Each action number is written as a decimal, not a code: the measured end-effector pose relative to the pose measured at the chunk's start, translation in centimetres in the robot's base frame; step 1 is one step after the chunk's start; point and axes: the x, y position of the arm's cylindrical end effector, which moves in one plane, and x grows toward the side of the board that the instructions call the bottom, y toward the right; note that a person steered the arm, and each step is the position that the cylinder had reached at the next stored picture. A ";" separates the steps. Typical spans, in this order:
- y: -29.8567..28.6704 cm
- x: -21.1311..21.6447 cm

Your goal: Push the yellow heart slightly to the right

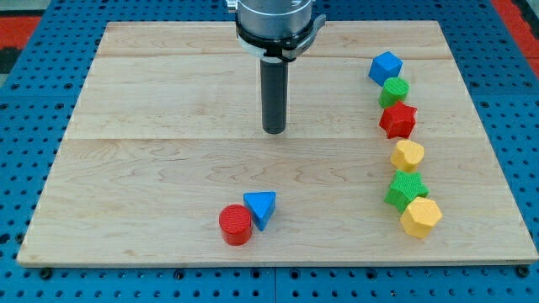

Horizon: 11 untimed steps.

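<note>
Red cylinder (235, 225) down front, touching blue triangle (261, 208). Yellow heart (408, 155) at the view's right, between red star (397, 120) and green block (406, 189). No jaws, only a rod. My tip (274, 131) mid-tabletop (152, 101), well apart from the heart. Getting-there step, probably. Next: reach heart's left side, then nudge gently right.

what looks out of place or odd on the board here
Nothing is damaged or tipped. The only outliers are the red cylinder block and the blue triangular block, touching near the wooden board's bottom middle, apart from the column of six blocks along the view's right. My tip is mid-board, touching no block.
</note>
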 end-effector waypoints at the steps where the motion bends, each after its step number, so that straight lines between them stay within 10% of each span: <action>1: 0.0 0.0; 11: 12.6 3.5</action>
